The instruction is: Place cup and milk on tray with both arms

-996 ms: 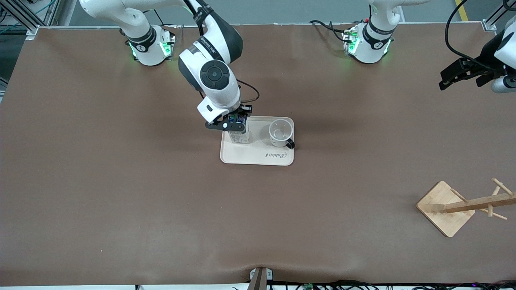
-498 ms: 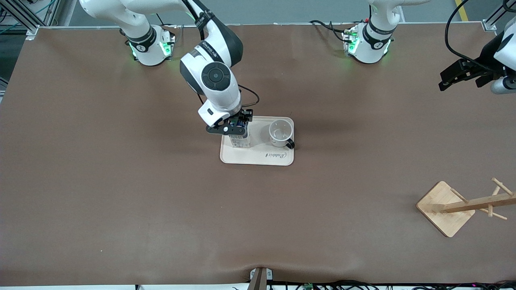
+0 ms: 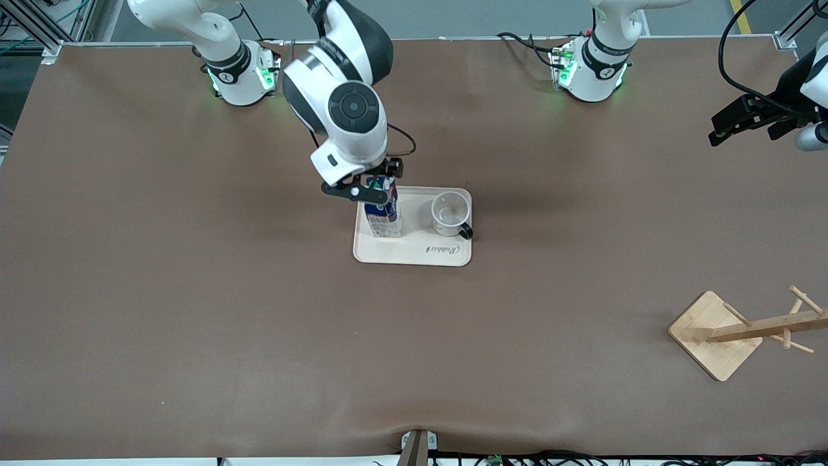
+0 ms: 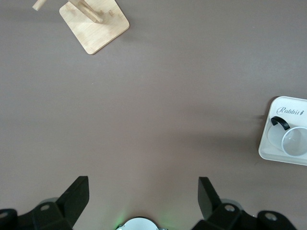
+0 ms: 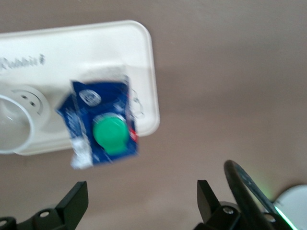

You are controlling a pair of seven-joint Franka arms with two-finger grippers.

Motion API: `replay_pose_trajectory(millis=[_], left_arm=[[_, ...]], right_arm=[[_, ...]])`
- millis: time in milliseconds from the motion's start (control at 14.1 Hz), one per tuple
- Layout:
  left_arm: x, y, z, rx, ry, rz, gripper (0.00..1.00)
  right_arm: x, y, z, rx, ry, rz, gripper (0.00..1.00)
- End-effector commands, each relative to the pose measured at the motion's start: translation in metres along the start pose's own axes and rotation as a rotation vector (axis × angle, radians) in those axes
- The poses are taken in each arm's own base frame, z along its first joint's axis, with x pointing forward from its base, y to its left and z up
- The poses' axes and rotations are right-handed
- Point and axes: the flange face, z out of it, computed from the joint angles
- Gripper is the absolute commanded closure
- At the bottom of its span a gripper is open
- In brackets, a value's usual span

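Cream tray [image 3: 388, 249] holds milk [image 3: 383, 217] and cup [image 3: 450, 213]; right end effector [image 3: 370, 187] spread above, left end effector [image 3: 744, 120] spread, waiting.

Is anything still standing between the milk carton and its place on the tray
Nothing visible: the milk already stands on the tray beside the cup, with the open right gripper just above it.
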Motion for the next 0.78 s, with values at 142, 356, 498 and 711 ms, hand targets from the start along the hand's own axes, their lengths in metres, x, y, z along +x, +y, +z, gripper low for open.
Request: replay_pose_trajectory(millis=[142, 356, 498, 711], left_arm=[[-0.003, -0.002, -0.006, -0.019, 0.003, 0.024, 0.00], [-0.002, -0.001, -0.006, -0.019, 0.003, 0.026, 0.00], [-0.002, -0.001, -0.006, -0.022, 0.004, 0.025, 0.00], [-0.003, -0.001, -0.005, -0.020, -0.001, 0.025, 0.00]], right_arm=[[-0.002, 0.009, -0.050, 0.017, 0.006, 0.026, 0.00], [-0.008, 0.023, -0.119, 0.093, 0.056, 0.015, 0.00], [0.006, 0.044, -0.145, 0.165, 0.055, 0.049, 0.00], [0.041, 0.113, -0.186, 0.266, 0.004, 0.138, 0.00]])
